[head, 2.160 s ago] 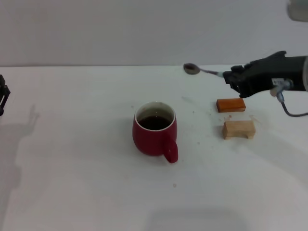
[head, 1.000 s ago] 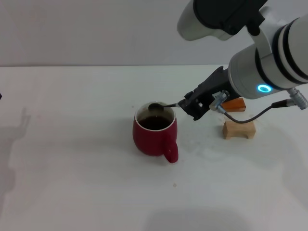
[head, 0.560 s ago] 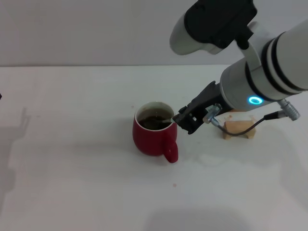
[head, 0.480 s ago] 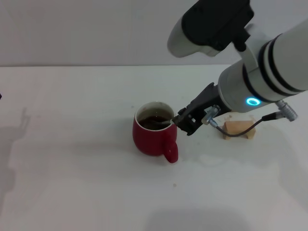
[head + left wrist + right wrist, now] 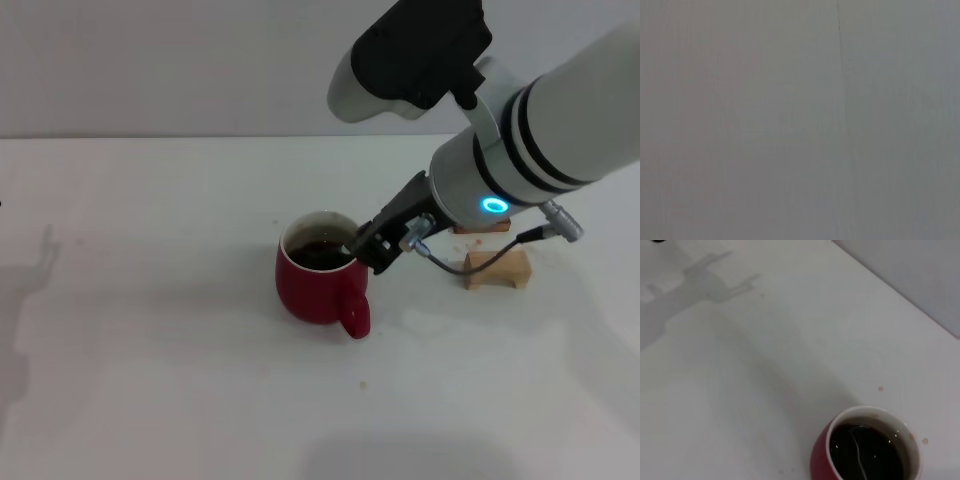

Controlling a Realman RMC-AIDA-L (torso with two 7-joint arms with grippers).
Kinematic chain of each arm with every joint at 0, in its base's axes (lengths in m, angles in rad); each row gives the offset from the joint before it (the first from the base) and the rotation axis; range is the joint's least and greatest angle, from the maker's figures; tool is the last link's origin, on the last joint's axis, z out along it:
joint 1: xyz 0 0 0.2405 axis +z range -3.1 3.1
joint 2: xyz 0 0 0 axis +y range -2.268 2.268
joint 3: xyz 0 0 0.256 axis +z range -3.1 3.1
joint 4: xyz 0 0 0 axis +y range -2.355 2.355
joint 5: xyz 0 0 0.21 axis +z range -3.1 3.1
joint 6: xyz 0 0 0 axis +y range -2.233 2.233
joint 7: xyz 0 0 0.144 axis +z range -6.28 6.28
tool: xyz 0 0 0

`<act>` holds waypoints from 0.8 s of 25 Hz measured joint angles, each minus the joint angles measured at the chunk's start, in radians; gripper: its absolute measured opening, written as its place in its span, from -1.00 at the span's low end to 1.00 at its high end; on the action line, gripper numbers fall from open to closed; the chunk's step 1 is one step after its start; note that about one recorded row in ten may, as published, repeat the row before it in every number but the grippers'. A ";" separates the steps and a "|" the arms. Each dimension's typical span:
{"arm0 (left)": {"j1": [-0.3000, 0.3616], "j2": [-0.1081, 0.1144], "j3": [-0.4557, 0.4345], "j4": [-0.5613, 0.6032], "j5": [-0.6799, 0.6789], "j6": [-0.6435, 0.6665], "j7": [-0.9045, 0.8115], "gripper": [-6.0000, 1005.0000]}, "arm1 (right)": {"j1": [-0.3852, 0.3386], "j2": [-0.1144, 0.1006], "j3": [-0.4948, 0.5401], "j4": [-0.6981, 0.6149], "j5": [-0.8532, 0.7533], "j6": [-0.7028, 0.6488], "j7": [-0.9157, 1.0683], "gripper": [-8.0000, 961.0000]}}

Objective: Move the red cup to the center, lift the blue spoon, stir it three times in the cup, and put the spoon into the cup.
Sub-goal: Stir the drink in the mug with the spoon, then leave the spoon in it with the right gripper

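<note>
The red cup (image 5: 320, 285) stands on the white table (image 5: 150, 330) near its middle, handle toward the front, with dark liquid inside. My right gripper (image 5: 372, 247) hangs at the cup's right rim, shut on the blue spoon. The gripper hides the spoon's handle in the head view. In the right wrist view only a thin pale line shows in the liquid of the red cup (image 5: 865, 450). The left gripper is out of view, and the left wrist view shows only a grey wall.
A tan wooden block (image 5: 497, 268) lies right of the cup, just under my right forearm. An orange-brown block (image 5: 478, 228) behind it is mostly covered by the arm. A few small drips spot the table around the cup.
My right arm swung in from the far right with the spoon, lowered its bowl into the cup, and has since shifted slightly left along the rim. The cup has not moved.
</note>
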 joint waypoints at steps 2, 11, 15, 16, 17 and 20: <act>0.000 0.000 0.000 0.000 0.000 0.000 0.001 0.65 | 0.004 0.000 0.006 -0.014 0.000 -0.009 -0.009 -0.73; -0.001 0.002 -0.003 0.005 0.000 -0.001 0.003 0.65 | 0.003 -0.003 0.062 -0.037 -0.008 -0.014 -0.032 -0.73; -0.003 0.002 -0.003 0.006 0.000 -0.002 0.003 0.65 | -0.006 -0.003 0.077 -0.032 -0.009 -0.003 -0.040 -0.73; -0.004 0.002 -0.003 0.006 0.000 -0.003 0.003 0.65 | -0.010 -0.003 0.078 -0.030 -0.009 0.005 -0.040 -0.73; -0.004 0.002 -0.003 0.006 0.000 -0.004 0.003 0.65 | -0.010 -0.003 0.078 -0.030 -0.009 0.005 -0.040 -0.73; -0.006 0.002 -0.003 0.006 0.000 -0.009 0.003 0.65 | -0.021 -0.002 0.072 -0.016 -0.010 0.024 -0.040 -0.73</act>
